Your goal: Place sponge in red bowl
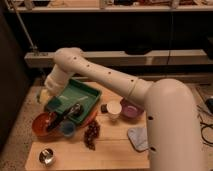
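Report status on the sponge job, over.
Pincer at green tray's left end, just beyond red bowl. Sponge held in pincer. Dark utensil lies across bowl and tray.

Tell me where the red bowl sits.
Camera view, lower left: the red bowl sits on the table, just in front of the green tray, left of the blue cup. The gripper is beyond it, by the tray's left corner.

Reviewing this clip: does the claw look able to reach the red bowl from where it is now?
Probably yes. The claw hangs left of the green tray, just behind the red bowl, with nothing standing between them.
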Robot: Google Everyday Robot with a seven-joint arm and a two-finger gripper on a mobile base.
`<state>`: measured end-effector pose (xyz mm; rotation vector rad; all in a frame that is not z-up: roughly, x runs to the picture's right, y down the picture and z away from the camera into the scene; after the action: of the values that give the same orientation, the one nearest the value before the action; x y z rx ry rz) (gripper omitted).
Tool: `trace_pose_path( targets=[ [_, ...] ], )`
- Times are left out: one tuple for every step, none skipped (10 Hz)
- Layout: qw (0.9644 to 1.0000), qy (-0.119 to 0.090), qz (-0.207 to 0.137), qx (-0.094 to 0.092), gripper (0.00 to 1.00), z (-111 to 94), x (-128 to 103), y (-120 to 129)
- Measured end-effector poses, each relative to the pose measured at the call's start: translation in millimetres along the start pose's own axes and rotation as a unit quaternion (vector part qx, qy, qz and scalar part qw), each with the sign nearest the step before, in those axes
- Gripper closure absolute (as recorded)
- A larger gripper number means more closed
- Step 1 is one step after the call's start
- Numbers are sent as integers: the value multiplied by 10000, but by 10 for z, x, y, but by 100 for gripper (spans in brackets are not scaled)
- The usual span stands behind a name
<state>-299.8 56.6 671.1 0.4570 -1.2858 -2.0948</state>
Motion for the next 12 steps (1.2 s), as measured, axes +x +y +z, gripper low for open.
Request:
trace_pose_path(
  targets=[
    [9992,-66,-327,203,100,159,11,-271],
    [9967,-174,-680,412,100,327,-25,-550],
    [9934,-288,-960,559,100,485,-41,-745],
    [9900,-369,-1189,668,100,633,-35,-911],
    [9884,-423,-1294,677,100,748,-40,-1022],
    [9881,-489,-1303,650,100,838,-69,-1066],
    [9882,-526,-1295,631,100,885,-86,-1055],
    [9888,-563,-1249,600,100,935,-69,-972],
    [9889,-579,-1232,590,100,954,-45,-879],
    [9890,-593,-1225,585,100,969,-1,-782],
    [9888,-604,-1226,598,100,996,104,-590],
    [9887,-609,-1232,605,100,1025,202,-405]
  ],
)
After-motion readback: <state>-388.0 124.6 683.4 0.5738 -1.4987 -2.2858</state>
